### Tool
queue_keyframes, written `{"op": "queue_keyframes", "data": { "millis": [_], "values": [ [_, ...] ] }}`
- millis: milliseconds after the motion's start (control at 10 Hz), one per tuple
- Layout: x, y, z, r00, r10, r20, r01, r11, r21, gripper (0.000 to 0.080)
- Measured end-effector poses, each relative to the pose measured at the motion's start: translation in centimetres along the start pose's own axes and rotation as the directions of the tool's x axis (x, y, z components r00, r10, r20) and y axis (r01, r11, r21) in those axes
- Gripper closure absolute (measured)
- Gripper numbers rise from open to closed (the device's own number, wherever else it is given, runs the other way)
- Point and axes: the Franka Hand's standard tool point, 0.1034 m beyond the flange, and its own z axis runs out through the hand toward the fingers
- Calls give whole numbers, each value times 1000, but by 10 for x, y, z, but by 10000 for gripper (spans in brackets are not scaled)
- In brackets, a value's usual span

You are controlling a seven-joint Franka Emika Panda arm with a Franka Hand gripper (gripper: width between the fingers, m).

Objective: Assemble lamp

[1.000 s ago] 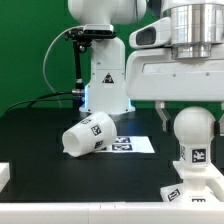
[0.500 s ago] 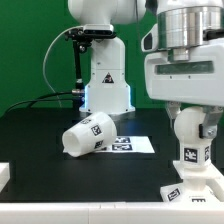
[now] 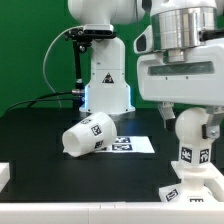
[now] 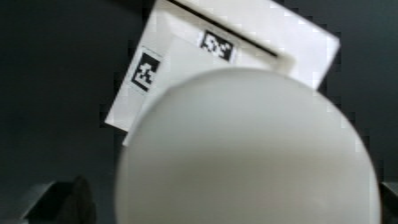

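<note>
The rounded white bulb (image 3: 190, 128) stands upright on the lamp base (image 3: 195, 190) at the exterior view's right, with a tag on its neck. My gripper (image 3: 190, 112) is right above it, its dark fingers down either side of the bulb's top, open. In the wrist view the bulb (image 4: 240, 150) fills most of the picture, with the tagged flat base (image 4: 267, 45) beyond it and one dark finger (image 4: 54, 200) at its side. The tapered shade (image 3: 88, 136) lies on its side mid-table, apart from the gripper.
The marker board (image 3: 133, 144) lies flat just behind the shade. The glossy white robot body (image 3: 105, 80) stands at the back with a black cable beside it. A white edge piece (image 3: 4, 175) sits at the exterior view's left.
The gripper has turned about its vertical axis over the bulb, and the tag on the bulb's neck has shifted slightly to the exterior view's left with it. The shade has not moved.
</note>
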Motion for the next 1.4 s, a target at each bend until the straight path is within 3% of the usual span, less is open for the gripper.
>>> {"op": "queue_keyframes", "data": {
  "millis": [200,500,700,900,1000,1100,1200,1400],
  "values": [
    [-14,-5,-2,989,-145,-6,145,989,3,101],
    [-10,-2,-1,920,-392,-14,392,920,-18,101],
    [-7,-3,-2,696,-718,-22,715,696,-75,101],
    [-8,-5,4,439,-899,10,895,436,-97,101],
    [-9,-5,5,446,-895,10,891,443,-96,101],
    [-8,-4,5,449,-894,10,890,446,-97,189],
    [-8,-4,5,474,-881,8,877,471,-97,226],
    [-8,-4,5,536,-844,1,840,534,-97,225]
  ]
}}
